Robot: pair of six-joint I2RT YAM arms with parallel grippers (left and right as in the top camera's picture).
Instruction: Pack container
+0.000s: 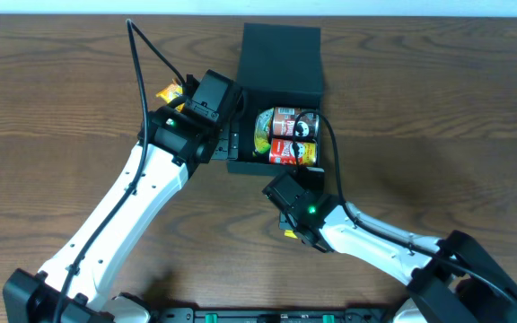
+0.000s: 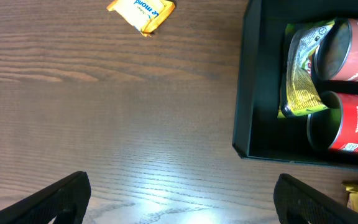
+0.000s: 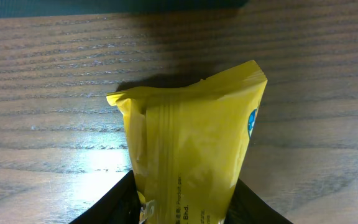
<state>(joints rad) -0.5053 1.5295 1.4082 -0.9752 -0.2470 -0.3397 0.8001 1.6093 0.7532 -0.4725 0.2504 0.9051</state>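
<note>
The container (image 1: 243, 112) is a dark square box with its flap lid (image 1: 281, 56) open at the back. Inside lie two red snack cans (image 1: 287, 122) (image 1: 293, 152) and a yellow-green packet (image 1: 262, 133). My right gripper (image 1: 287, 230) is in front of the box, its fingers pressed on both sides of a yellow packet (image 3: 191, 143); the box edge (image 3: 104, 7) lies just beyond. My left gripper (image 2: 182, 199) hangs wide open over bare table left of the container wall (image 2: 257, 81).
Another yellow packet (image 1: 169, 92) (image 2: 143, 12) lies on the wooden table left of the box, behind my left wrist. Both arms reach in from the front edge.
</note>
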